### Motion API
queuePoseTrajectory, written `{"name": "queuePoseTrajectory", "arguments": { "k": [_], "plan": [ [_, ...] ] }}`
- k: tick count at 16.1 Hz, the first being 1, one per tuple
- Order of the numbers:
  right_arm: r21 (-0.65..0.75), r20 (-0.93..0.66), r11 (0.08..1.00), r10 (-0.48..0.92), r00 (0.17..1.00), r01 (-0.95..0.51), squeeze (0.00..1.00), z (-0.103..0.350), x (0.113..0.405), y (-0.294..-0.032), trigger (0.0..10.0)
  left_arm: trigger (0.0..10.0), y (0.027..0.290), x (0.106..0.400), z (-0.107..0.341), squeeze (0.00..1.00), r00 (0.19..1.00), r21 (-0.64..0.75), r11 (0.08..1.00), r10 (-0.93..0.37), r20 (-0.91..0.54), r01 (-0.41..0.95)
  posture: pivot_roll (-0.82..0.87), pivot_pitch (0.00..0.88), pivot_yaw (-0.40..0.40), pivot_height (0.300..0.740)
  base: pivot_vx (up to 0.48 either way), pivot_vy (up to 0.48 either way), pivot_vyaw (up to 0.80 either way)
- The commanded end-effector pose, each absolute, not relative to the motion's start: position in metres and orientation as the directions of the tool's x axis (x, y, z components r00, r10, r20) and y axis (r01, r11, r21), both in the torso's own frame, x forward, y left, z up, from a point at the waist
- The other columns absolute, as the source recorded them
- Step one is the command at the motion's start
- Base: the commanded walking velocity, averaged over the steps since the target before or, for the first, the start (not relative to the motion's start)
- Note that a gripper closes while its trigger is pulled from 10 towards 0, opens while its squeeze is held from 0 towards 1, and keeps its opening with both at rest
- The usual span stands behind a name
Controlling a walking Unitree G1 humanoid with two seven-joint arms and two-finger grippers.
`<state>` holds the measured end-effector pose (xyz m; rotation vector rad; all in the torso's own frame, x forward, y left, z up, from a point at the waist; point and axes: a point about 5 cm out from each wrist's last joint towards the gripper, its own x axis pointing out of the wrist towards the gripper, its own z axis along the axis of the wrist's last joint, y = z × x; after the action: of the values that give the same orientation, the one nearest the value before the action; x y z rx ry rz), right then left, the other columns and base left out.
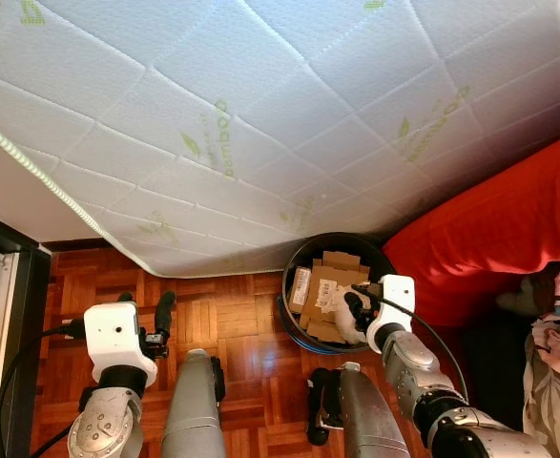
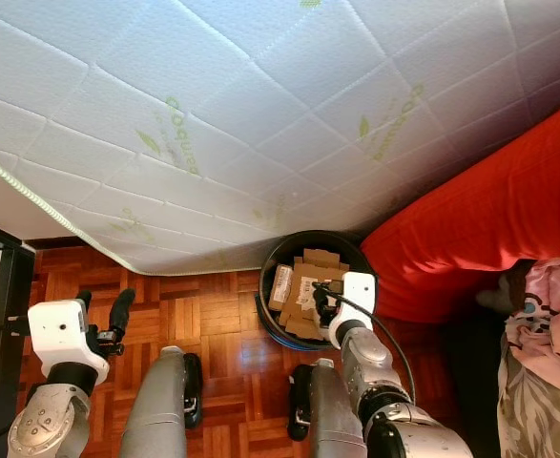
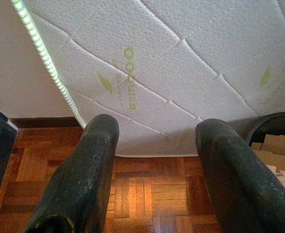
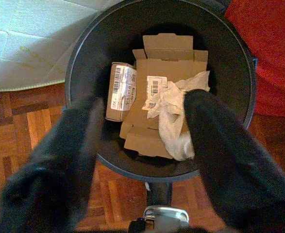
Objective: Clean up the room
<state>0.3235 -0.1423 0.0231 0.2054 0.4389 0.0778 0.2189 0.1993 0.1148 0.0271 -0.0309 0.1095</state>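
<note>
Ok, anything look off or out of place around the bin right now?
Mainly the mattress: bare, no bedding, standing on its edge on the parquet beside the black bin. The bin itself is upright, holding flattened cardboard, a small box and crumpled paper. The right hand hovers open above it.

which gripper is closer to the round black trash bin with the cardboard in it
Right. The right gripper hangs open directly over the round black trash bin; the left gripper is open, off to the bin's left above the parquet floor.

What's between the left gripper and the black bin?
Bare parquet floor and nothing else. The left gripper, open, hangs over the wood; the black bin stands to its right by the mattress edge. Left eye view shows it.
</note>
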Motion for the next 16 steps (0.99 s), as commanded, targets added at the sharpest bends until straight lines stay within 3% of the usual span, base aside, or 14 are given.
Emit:
{"name": "queuePoseTrajectory", "arguments": {
  "k": [1, 3, 4, 5, 10, 13, 16],
  "plan": [
    [0.214, -0.475, 0.977, 0.121, 0.872, -0.019, 1.0, 0.006, 0.309, -0.143, 10.0, 10.0, 0.197, 0.213, 0.111, 0.0, 0.995, 0.017, 0.995, 0.097, 0.006, -0.097, 0.26, 0.501, -0.075, 0.652, 0.0, 0.0, 0.0],
    [0.213, -0.48, 0.976, 0.134, 0.867, -0.033, 1.0, 0.006, 0.309, -0.142, 10.0, 10.0, 0.197, 0.214, 0.111, 0.0, 0.995, 0.017, 0.995, 0.097, 0.006, -0.097, 0.26, 0.5, -0.076, 0.652, 0.0, 0.0, 0.0],
    [0.199, -0.481, 0.978, 0.15, 0.864, -0.059, 0.35, 0.005, 0.308, -0.139, 10.0, 10.0, 0.197, 0.214, 0.111, 0.0, 0.995, 0.016, 0.995, 0.097, 0.004, -0.097, 0.26, 0.5, -0.076, 0.652, 0.0, 0.0, 0.0],
    [0.199, -0.48, 0.978, 0.15, 0.864, -0.059, 0.0, 0.005, 0.308, -0.139, 10.0, 10.0, 0.197, 0.214, 0.107, 0.0, 0.995, 0.015, 0.995, 0.097, -0.006, -0.097, 0.25, 0.494, -0.079, 0.652, 0.0, 0.0, 0.0],
    [0.238, -0.468, 0.969, 0.052, 0.882, 0.069, 0.0, -0.008, 0.291, -0.169, 10.0, 10.0, 0.214, 0.206, 0.066, 0.0, 0.979, 0.038, 0.988, 0.153, -0.139, -0.149, 0.21, 0.423, -0.085, 0.652, 0.0, 0.0, 0.0],
    [0.226, -0.495, 0.961, -0.028, 0.868, 0.16, 0.0, -0.02, 0.272, -0.194, 10.0, 10.0, 0.222, 0.198, 0.034, 0.0, 0.953, 0.038, 0.984, 0.178, -0.247, -0.174, 0.19, 0.36, -0.082, 0.681, 0.0, 0.0, 0.0],
    [0.212, -0.536, 0.958, -0.051, 0.843, 0.192, 0.0, -0.031, 0.257, -0.202, 10.0, 10.0, 0.225, 0.194, 0.007, 0.0, 0.924, 0.034, 0.983, 0.18, -0.339, -0.179, 0.18, 0.309, -0.084, 0.711, 0.0, 0.0, 0.0]
  ]
}}
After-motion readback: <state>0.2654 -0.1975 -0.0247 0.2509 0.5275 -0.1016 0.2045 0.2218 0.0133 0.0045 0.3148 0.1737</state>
